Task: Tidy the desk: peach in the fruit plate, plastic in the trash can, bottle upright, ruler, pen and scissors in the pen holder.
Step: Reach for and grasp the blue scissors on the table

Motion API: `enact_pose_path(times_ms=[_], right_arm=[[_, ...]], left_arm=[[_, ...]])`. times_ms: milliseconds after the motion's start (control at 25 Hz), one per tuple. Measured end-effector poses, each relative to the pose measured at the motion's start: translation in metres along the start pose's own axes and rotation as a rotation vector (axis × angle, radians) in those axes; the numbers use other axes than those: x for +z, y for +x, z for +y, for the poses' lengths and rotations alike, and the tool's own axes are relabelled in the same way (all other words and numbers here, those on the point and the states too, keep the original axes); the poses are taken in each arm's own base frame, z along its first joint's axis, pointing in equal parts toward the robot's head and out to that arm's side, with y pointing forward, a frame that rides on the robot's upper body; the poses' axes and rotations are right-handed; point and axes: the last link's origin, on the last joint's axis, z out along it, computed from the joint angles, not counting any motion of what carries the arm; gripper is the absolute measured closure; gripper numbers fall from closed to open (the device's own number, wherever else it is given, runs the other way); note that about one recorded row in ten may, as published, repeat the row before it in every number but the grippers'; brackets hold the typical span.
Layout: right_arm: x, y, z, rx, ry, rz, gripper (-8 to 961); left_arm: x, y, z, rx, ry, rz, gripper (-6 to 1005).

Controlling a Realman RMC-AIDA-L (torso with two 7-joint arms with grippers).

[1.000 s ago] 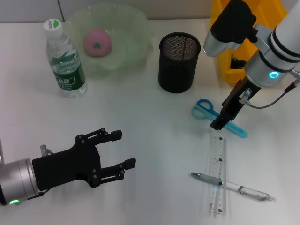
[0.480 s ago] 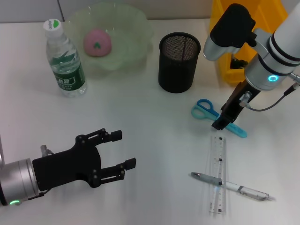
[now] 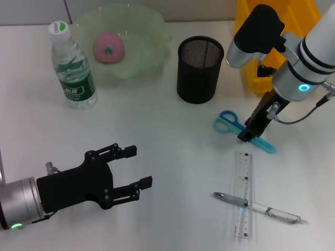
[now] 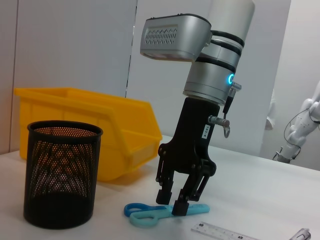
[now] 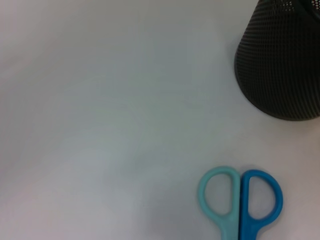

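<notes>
Black mesh pen holder (image 3: pixel 200 68) near scissors (image 3: pixel 230 123), right gripper (image 4: pixel 172 202) straddling blades

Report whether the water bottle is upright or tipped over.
Upright. The water bottle stands on its base on the desk, green-and-white cap at the top, beside the fruit plate.

I saw a black wire-mesh pen holder (image 3: pixel 200 69), matt; scissors (image 3: pixel 234 127) with smooth blue plastic handles; a clear plastic ruler (image 3: pixel 243 194); a glossy yellow plastic bin (image 4: pixel 95 127); a translucent green fruit plate (image 3: pixel 147 44); and a smooth white desk (image 3: pixel 172 151).
</notes>
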Motion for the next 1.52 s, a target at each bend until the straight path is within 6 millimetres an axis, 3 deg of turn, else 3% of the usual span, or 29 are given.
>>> enact_pose_path(times_ms=[640,840,1520], right_arm=[[0.0026,-0.0018,0.0027,-0.025,0.007,0.008,564],[0.0024,-0.0024,0.0028,-0.027,0.007,0.007,660],[0.0032,-0.0014,0.0028,-0.027,0.007,0.009,668]], left_arm=[[0.0025,0.0009,-0.0004,-0.002,-0.005,0.003,224],[0.0025,0.0011,-0.0005,-0.001,-0.004,0.003,225],[0.0059,0.0042,-0.0035,0.01,-0.01,0.003,225]])
